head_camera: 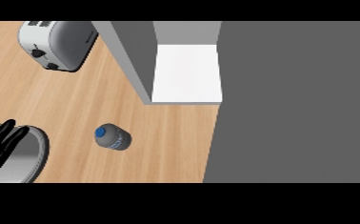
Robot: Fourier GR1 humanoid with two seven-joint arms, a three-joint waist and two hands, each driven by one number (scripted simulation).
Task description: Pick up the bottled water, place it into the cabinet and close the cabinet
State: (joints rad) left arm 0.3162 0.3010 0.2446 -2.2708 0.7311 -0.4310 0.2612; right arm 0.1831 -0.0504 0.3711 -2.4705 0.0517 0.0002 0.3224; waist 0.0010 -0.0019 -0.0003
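We take the bottled water (112, 138) as our mark. It stands on the wooden counter (169, 142), apparently upright, its long axis pointing up toward the head view, so we see mainly the blue cap (100, 132) and the grey shoulder under it. Nothing touches it.

Left of the bottle and well apart from it, at the view's edge, our left hand (13, 137) rests with its fingers straight and relaxed, pointing away from us and holding nothing. Our right hand does not show at all, so the left is the only hand we can place.

Beyond the bottle and to its right, the cabinet (134, 56) stands open, with a white shelf (187, 73) inside. Farther right is a broad grey panel (288, 99), which we take for the open door. Beyond the bottle on its left sits a toaster (60, 44).

We judge the pick not yet begun. For the left hand, the reach would run rightward, meeting the bottle's side.
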